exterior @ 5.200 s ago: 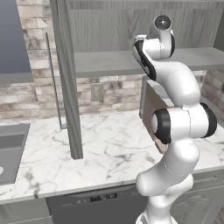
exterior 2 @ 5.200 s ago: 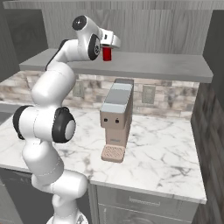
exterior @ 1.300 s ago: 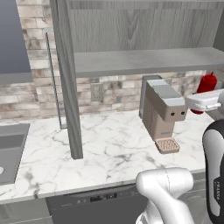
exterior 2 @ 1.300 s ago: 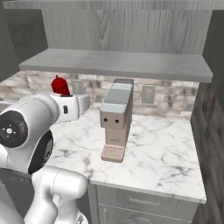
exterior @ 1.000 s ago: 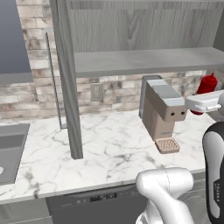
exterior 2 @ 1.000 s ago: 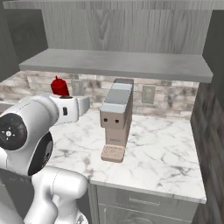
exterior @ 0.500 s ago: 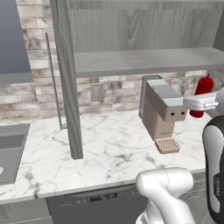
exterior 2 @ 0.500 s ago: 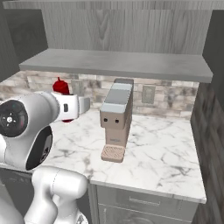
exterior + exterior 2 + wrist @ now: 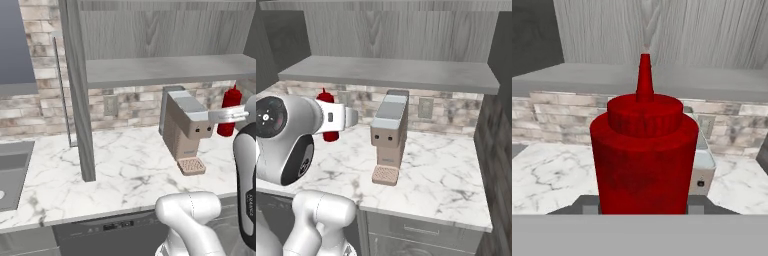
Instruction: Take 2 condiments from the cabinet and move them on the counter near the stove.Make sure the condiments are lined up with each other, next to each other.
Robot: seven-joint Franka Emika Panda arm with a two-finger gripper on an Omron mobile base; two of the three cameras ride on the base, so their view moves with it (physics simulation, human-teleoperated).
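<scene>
We see tool [image 9: 643, 212] gripping red squeeze bottle [image 9: 644, 160] upright | frame center, hand view | bottle above marble desk [image 9: 130, 170], right of coffee machine [image 9: 184, 127], left base view

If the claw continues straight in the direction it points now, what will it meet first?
Holding the upright red bottle, it faces the coffee machine just behind the bottle, so probably that first, then the brick wall. Depth is uncertain.

I counted one red squeeze bottle [image 9: 229, 110] [image 9: 329, 118] [image 9: 644, 159], one coffee machine [image 9: 183, 129] [image 9: 388, 135], two wall outlets [image 9: 110, 105] [image 9: 426, 108] and one shelf board [image 9: 165, 70] [image 9: 391, 73].
</scene>
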